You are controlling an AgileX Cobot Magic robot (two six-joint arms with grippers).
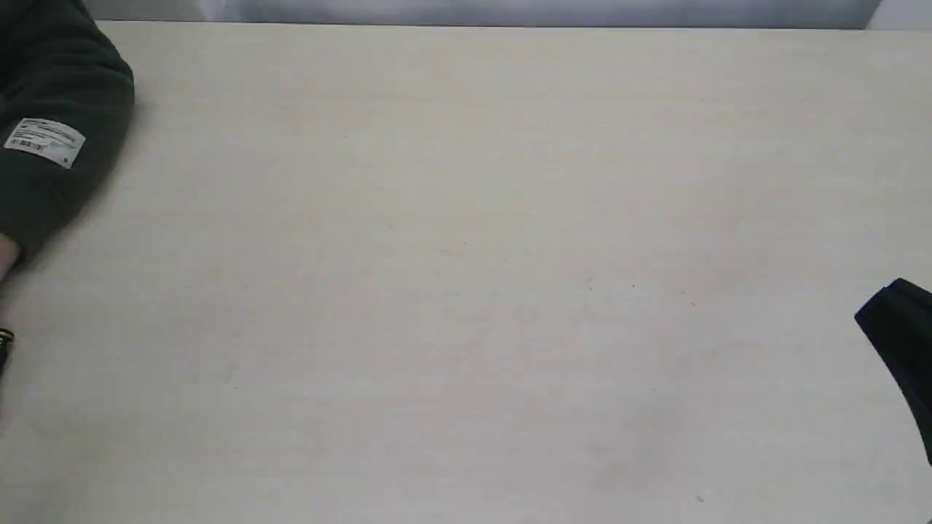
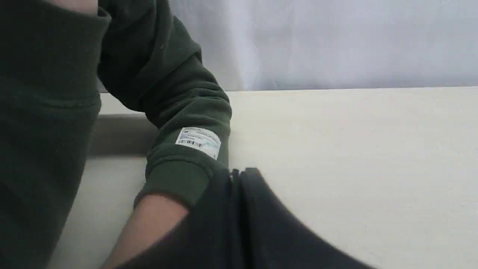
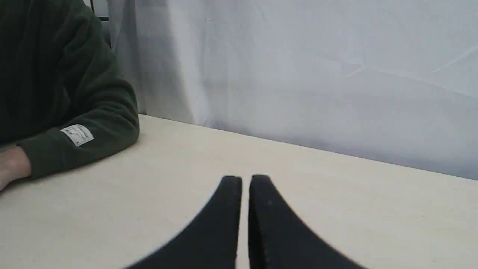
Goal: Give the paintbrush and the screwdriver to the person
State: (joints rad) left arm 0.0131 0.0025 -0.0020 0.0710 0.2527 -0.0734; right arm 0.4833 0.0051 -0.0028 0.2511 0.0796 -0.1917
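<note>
Found left gripper [image 2: 236,171] closest to lens, jaws pressed together, nothing visible between, tips well above table, overlapping person's sleeve in view. Found right gripper [image 3: 245,178] near-closed on nothing, well apart from person, over table [image 1: 466,291]. Saw no paintbrush in any view. Spotted gold-ringed black tip [image 1: 4,340] at exterior view's left edge, below person's arm; possibly screwdriver, too little shown to tell. Judged handover near its end. Judged best: lift left arm slowly away from person, no brushing skin or cloth; hold right arm parked.
</note>
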